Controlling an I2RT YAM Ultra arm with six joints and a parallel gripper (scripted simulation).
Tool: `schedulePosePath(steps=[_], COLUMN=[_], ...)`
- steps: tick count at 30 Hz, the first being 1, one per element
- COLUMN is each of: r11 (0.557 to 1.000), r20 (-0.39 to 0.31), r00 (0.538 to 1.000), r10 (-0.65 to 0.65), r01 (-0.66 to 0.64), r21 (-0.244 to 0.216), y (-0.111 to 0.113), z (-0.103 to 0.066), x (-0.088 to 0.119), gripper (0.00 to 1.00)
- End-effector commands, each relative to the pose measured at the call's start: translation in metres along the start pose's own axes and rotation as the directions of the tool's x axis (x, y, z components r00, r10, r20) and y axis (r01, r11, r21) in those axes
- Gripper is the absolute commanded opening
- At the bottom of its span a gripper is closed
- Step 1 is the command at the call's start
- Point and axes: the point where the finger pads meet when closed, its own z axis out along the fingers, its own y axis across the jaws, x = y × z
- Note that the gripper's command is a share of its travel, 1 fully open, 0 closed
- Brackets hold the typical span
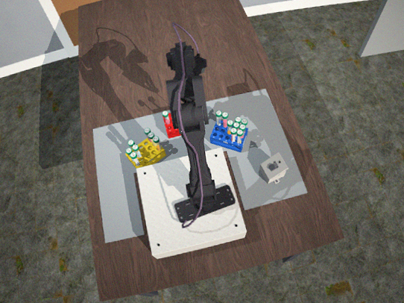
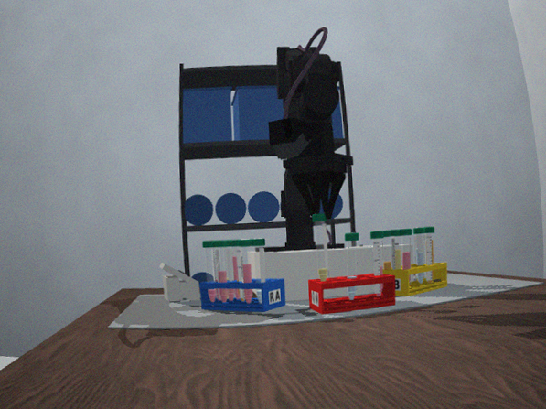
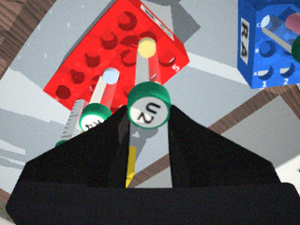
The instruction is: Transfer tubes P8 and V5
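A dark wooden surface point(image 1: 218, 264) point(image 2: 273, 372) is topped by a grey mat point(image 1: 118, 200) point(image 2: 146, 313), with a white block point(image 1: 165, 224) point(image 2: 286, 272) at the near side carrying the black arm point(image 1: 196, 146) point(image 2: 310, 91). The blue rack point(image 1: 224, 143) point(image 2: 235, 305) point(image 3: 269, 61) is set to the right, its tubes crowded mostly at its right side. The yellow rack point(image 1: 151, 158) point(image 2: 424, 286) point(image 3: 131, 164) is set to the left, with tubes at both its sides. Between them, farther off, lies the red rack point(image 1: 173, 134) point(image 2: 352, 305) point(image 3: 100, 49); two tubes are held upright in it, one marked R4 point(image 2: 353, 257) point(image 3: 93, 121). A grey box point(image 1: 273, 168) point(image 2: 173, 290) is seen at the right. By the hand point(image 2: 322, 214) point(image 3: 148, 114), the green-capped tube U2 point(image 2: 323, 247) point(image 3: 149, 109) is pinched at its cap over the red rack; its tip seems level with the rack's top, though partly hidden. P8 and V5 cannot be told apart among the tubes.
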Motion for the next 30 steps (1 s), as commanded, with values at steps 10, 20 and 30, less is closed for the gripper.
schedulePosePath(steps=[10, 20, 30], r11=[1.0, 1.0, 1.0], r20=[-0.001, 0.014, -0.003], r00=[1.0, 1.0, 1.0], r10=[0.001, -0.003, -0.006], r01=[-0.001, 0.003, 0.006], r21=[0.001, -0.01, 0.002], y=[0.002, 0.007, 0.004], z=[0.01, 0.01, 0.02], x=[0.002, -0.003, 0.004], gripper=[0.0, 0.0, 0.0])
